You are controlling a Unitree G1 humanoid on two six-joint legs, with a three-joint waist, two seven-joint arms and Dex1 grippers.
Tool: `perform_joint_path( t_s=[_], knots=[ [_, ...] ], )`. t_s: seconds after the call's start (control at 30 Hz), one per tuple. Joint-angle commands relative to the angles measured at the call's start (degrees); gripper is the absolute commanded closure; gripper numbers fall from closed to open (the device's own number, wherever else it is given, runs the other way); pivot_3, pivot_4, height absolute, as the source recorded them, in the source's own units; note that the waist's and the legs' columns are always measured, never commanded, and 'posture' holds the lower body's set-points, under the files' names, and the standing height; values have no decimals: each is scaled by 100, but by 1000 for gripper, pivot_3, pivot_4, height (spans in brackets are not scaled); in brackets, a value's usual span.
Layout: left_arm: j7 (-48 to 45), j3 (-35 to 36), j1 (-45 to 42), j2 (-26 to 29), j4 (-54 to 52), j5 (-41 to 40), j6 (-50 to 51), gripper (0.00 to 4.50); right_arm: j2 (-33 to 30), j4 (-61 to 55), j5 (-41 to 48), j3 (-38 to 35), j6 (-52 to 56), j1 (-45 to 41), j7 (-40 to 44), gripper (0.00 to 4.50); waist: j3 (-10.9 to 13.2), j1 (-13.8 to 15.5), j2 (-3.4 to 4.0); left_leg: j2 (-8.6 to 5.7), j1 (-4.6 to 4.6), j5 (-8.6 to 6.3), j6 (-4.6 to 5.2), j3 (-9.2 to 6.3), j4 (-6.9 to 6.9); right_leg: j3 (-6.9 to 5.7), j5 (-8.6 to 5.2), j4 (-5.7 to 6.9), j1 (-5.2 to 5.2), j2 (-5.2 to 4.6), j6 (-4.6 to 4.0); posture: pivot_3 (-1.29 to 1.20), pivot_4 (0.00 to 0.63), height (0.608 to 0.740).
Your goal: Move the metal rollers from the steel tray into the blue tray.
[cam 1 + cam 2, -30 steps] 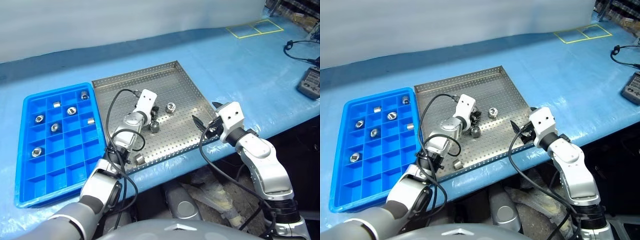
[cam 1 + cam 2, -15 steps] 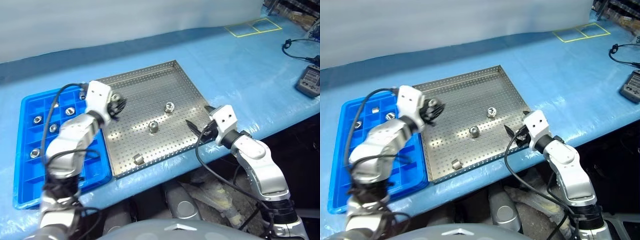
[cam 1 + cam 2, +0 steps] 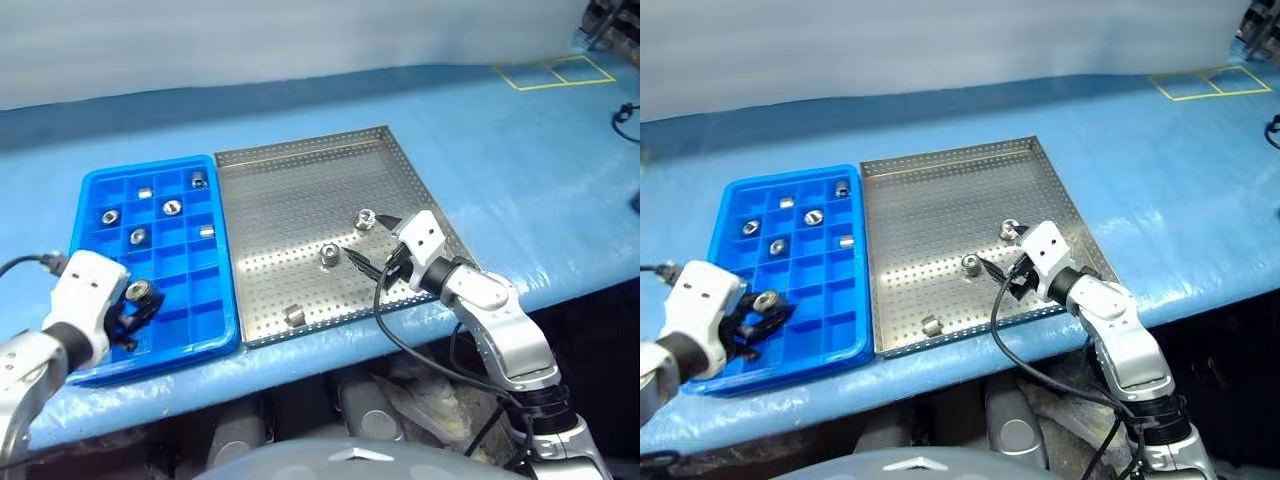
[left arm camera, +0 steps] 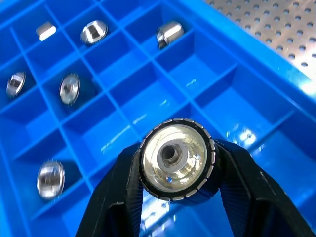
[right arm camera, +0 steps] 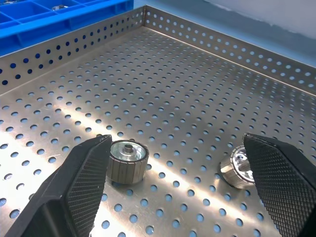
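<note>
Your left gripper [image 4: 175, 170] grips a roller [image 4: 177, 160] above the blue tray [image 3: 222, 300], lower left, for dropping; right gripper [image 5: 187, 185] fingers spread over steel tray [image 3: 300, 190].

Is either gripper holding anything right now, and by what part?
The left gripper pinches a roller by its ridged sides. The right gripper is open, empty.

Head stereo pair: high, looking forward and down, sharing both trays. Left wrist view: close above the blue tray [image 4: 237, 64]. Right wrist view: low over the steel tray [image 5: 197, 89].
</note>
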Motion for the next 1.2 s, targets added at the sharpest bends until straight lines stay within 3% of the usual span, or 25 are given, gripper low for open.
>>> perform_joint_path(
  t_s=[0.03, 0.33, 0.7, 0.9, 1.1, 1.2],
  knots=[
    [-41, 592, 426, -165, -158, 73, -143, 2629, 40, 31, 46, 39, -163, -220, 102, 0, 0, 130, 0, 0, 2, 1, -1, 1, 0, -1, -1, 0, 1, 0, -2, -55, 150, 740],
    [324, 387, 571, -380, 187, 197, -376, 2629, 92, 180, 45, 147, -190, -418, 209, 0, -9, 584, -16, 1, 5, 3, -3, -1, 1, -12, -3, -2, 7, -1, -6, -27, 150, 740],
    [719, -284, 271, -221, 758, 383, -640, 2629, 18, 1, 28, 10, -128, -325, 121, 0, -14, 603, -23, 5, 5, 3, -3, 0, 0, -19, -3, -2, 10, -4, -11, -57, 150, 740],
    [713, -166, 127, -160, 935, 365, -759, 709, -12, -52, 30, -55, -107, -271, 45, 0, -15, 556, -22, 7, 5, 3, -3, 0, 0, -21, -3, -1, 9, -5, -13, -89, 150, 740],
    [596, 62, -822, -401, 1058, -212, -942, 709, -11, -52, 13, -81, -115, -257, -26, 0, -16, 545, -25, 8, 6, 5, -6, 0, 1, -24, 1, -1, 11, -3, -17, -101, 150, 740],
    [487, -445, -1599, -788, 1039, -715, -1368, 709, -18, -89, 10, -131, -117, -249, -89, 0, -20, 566, -30, 4, 6, 5, -5, 0, 4, -23, 4, -3, 16, -6, -15, -129, 150, 740]
  ],
)
